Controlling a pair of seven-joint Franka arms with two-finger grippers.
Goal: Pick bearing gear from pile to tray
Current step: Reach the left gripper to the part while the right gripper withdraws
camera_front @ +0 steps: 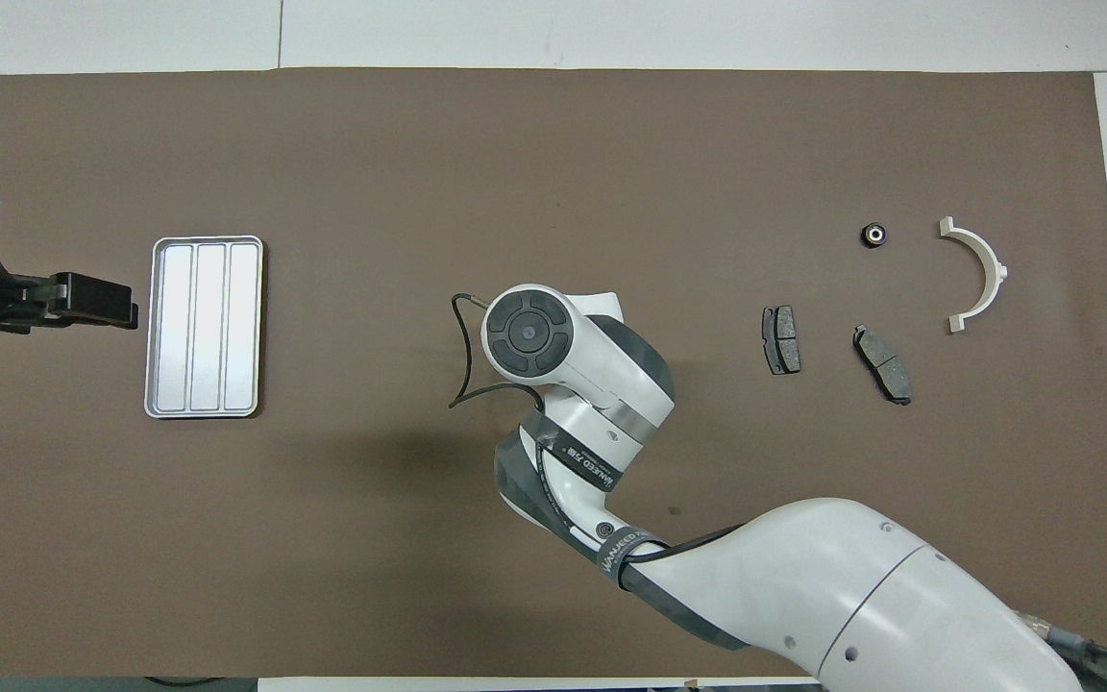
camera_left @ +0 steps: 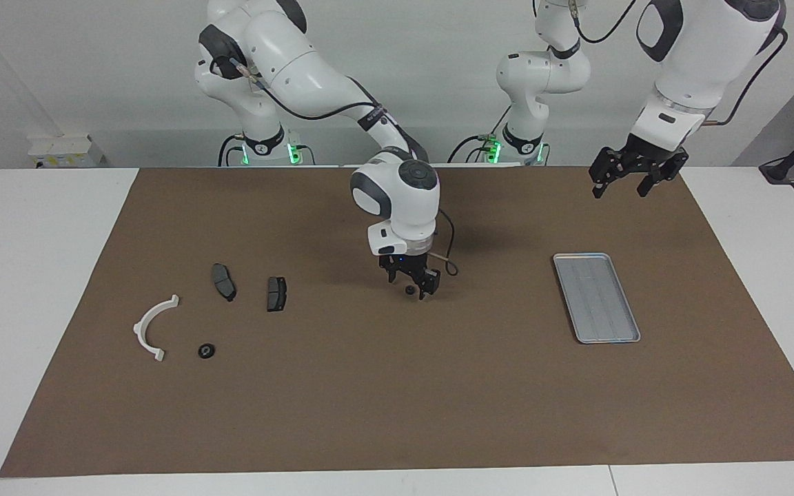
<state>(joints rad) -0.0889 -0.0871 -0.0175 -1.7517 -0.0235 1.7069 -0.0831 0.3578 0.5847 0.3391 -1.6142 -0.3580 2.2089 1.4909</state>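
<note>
My right gripper [camera_left: 411, 283] stands open just above the middle of the brown mat, and a small black round bearing gear [camera_left: 409, 291] rests on the mat between its fingertips, free of them. In the overhead view the right wrist [camera_front: 527, 333] hides both. The pile lies toward the right arm's end: another bearing gear [camera_left: 207, 350] [camera_front: 874, 234], a white half-ring [camera_left: 152, 326] [camera_front: 981, 274] and two brake pads [camera_left: 224, 281] [camera_left: 276, 293]. The silver tray [camera_left: 597, 297] [camera_front: 208, 327] holds nothing. My left gripper [camera_left: 619, 187] [camera_front: 97, 300] hangs open in the air over the mat, beside the tray.
The brown mat [camera_left: 397, 399] covers most of the white table. A black cable [camera_front: 457, 360] loops off the right wrist toward the tray's side. The right arm's forearm [camera_front: 803, 577] stretches over the mat's nearer part.
</note>
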